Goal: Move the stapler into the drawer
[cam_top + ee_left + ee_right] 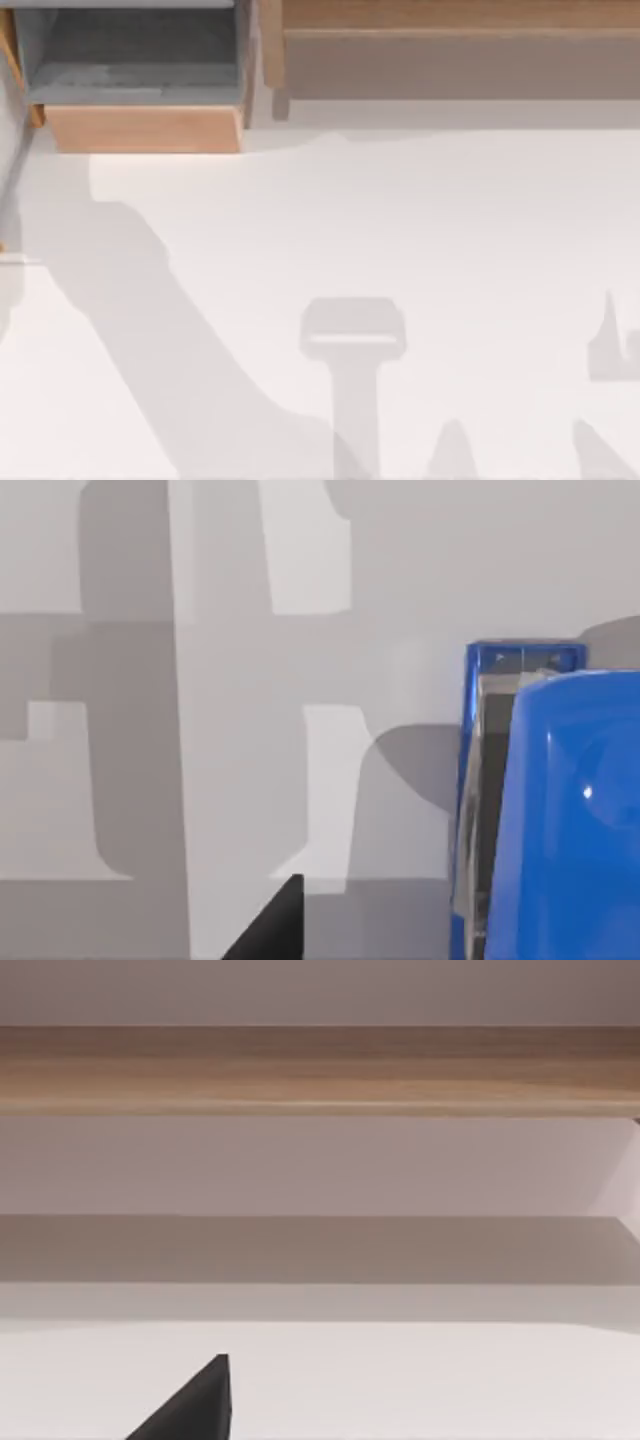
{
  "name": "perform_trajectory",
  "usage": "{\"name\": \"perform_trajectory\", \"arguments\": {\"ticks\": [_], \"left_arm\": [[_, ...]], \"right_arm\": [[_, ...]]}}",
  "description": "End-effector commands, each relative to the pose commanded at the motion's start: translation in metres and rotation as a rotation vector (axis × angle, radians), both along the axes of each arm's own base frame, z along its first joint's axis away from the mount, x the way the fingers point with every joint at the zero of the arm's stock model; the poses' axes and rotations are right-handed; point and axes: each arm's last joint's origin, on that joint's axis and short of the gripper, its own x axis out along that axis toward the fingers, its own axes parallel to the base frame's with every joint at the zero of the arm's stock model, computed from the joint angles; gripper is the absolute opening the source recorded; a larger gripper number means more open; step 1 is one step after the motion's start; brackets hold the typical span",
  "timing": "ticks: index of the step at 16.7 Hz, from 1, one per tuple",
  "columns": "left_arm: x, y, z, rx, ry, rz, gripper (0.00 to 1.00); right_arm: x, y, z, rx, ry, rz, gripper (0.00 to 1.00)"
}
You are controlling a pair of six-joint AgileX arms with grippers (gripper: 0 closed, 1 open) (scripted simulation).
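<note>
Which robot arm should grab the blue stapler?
Probably the left. Its wrist camera looks right at the stapler close by on the white table. The right wrist camera faces the long wooden shelf instead. The drawer stands open.

glossy blue plastic stapler [570, 820], matt wood drawer [145, 128] front w/ grain, smooth matt table [400, 220]

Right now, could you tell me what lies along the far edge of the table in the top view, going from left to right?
The open drawer at the left → the long wooden shelf at the right.
</note>
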Motion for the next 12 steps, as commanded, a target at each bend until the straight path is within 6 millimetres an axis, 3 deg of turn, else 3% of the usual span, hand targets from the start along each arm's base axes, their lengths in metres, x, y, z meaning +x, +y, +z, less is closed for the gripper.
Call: {"name": "perform_trajectory", "arguments": {"ticks": [9, 12], "left_arm": [[0.0, -0.001, 0.0, 0.0, -0.001, -0.001, 1.0], [-0.001, 0.002, 0.017, 0.0, -0.091, -0.015, 1.0]], "right_arm": [[0.0, 0.0, 0.0, 0.0, 0.0, 0.0, 1.0], [0.0, 0.0, 0.0, 0.0, 0.0, 0.0, 1.0]]}}
